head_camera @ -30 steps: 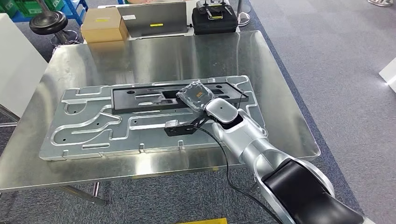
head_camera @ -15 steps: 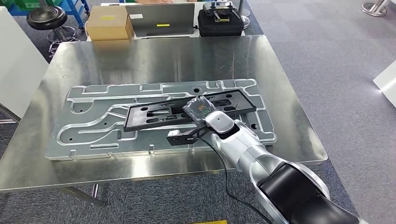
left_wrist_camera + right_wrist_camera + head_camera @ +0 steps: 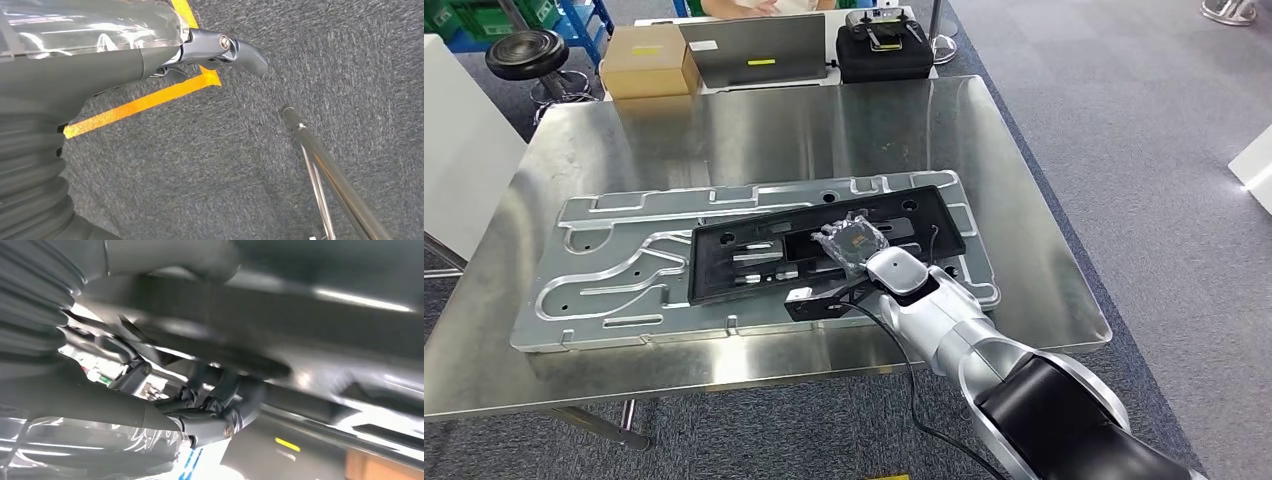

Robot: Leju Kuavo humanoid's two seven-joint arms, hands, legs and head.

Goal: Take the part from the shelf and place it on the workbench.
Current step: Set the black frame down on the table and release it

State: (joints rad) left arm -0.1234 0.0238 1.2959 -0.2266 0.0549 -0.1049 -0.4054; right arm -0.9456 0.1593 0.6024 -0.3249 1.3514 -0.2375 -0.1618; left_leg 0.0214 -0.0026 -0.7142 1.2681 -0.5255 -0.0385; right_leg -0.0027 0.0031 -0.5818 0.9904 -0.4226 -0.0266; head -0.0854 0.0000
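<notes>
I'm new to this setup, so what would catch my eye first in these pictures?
First, the long black part lying slanted across the grey metal fixture plate on the shiny steel workbench. The robot's right hand is letting go of the part near its middle, with the silver arm reaching in from the lower right.

One black part [image 3: 824, 245], one grey metal plate [image 3: 624, 270], one workbench [image 3: 754, 125], one cardboard box [image 3: 646, 60], one stool [image 3: 526, 52], one black case [image 3: 884, 55].
</notes>
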